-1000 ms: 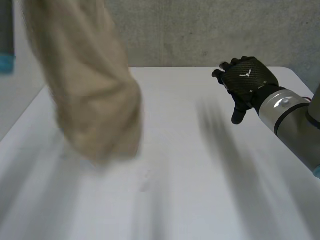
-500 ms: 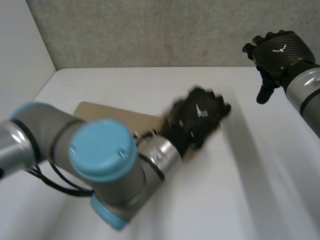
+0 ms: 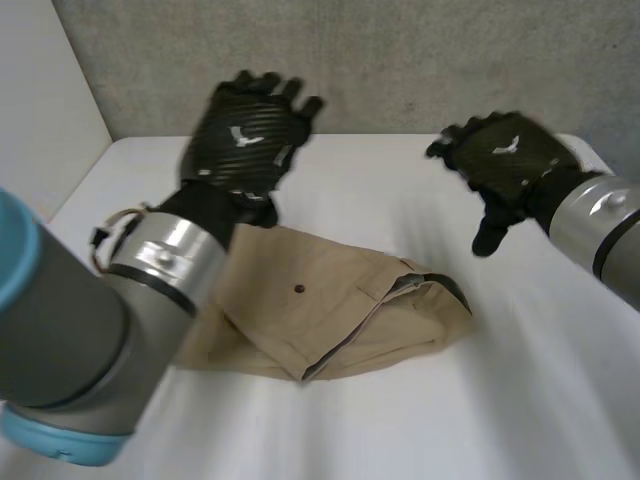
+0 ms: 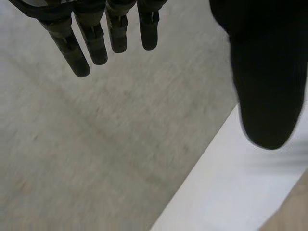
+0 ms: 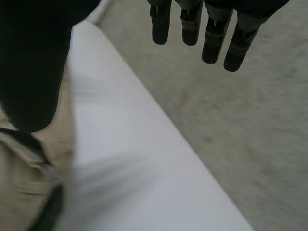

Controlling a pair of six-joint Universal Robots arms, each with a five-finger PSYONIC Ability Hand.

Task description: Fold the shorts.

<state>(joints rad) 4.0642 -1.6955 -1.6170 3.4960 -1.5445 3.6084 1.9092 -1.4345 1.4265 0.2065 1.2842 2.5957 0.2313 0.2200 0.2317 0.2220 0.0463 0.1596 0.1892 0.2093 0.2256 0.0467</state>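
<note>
Head view. The tan shorts (image 3: 330, 310) are lying crumpled on the white bench (image 3: 400, 200), near its centre, roughly doubled over. The waistband (image 3: 425, 290) is opening toward 3 o'clock and showing a dark inner band. A small dark button (image 3: 299, 290) is sitting on the upper layer of cloth.

The left hand (image 3: 243, 140) is hovering above the bench at 11 o'clock from the shorts, clear of the cloth. The left arm (image 3: 110, 320), with its silver cuff and light-blue cap, is crossing the 9 o'clock end of the garment. The right hand (image 3: 505, 155) is hanging in the air at 2 o'clock from the shorts, well apart from them, in front of the grey wall (image 3: 400, 60).

Left wrist view. The fingers (image 4: 91, 38) are extending straight, with the thumb (image 4: 264, 72) standing well apart from them. The hand is fully spread and gripping nothing.

Right wrist view. The fingers (image 5: 211, 33) are likewise reaching out straight, and the thumb (image 5: 33, 57) is set wide of them. This hand too is spread and carrying nothing. The edge of the shorts is lying on the bench beneath the thumb.
</note>
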